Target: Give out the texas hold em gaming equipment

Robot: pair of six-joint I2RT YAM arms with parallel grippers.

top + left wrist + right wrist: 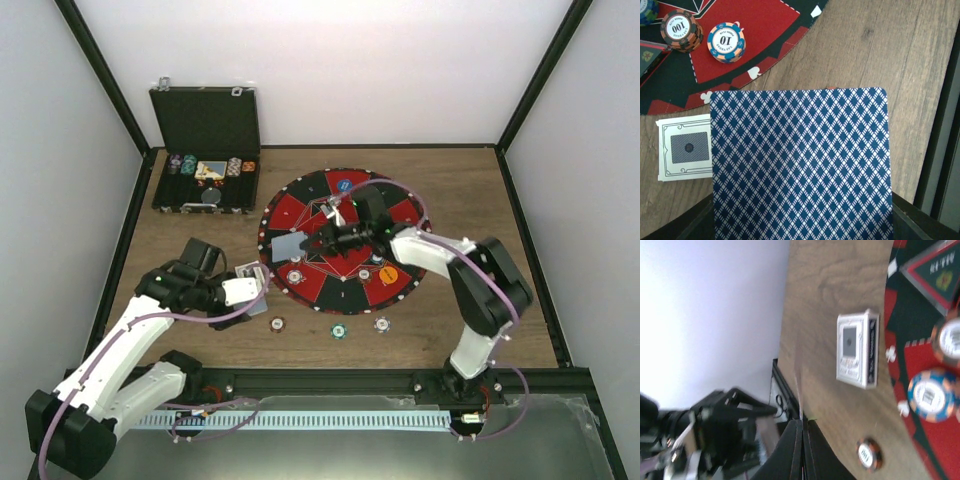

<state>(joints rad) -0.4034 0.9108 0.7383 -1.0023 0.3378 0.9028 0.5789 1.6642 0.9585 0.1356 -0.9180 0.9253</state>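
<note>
My left gripper [252, 287] hovers at the round mat's [300, 205] left edge, holding playing cards. Their blue diamond back [800, 165] fills the left wrist view between the fingers. My right gripper [801, 424] is over the mat's left half, shut on one playing card [285, 247], which shows edge-on [798, 390] in the right wrist view. Striped poker chips marked 100 [681, 30] and 10 [726, 42] sit on the red felt. Three more chips [277, 323] [339, 330] [382, 323] lie on the wood in front of the mat. A blue disc [344, 185] and an orange disc [388, 274] rest on the mat.
A white card box [685, 147] [857, 350] lies on the wood beside the mat's left rim, under my left gripper. The black hinged case [205, 120] stands open at the back left, with chips and cards in it. Dark frame posts run along both sides.
</note>
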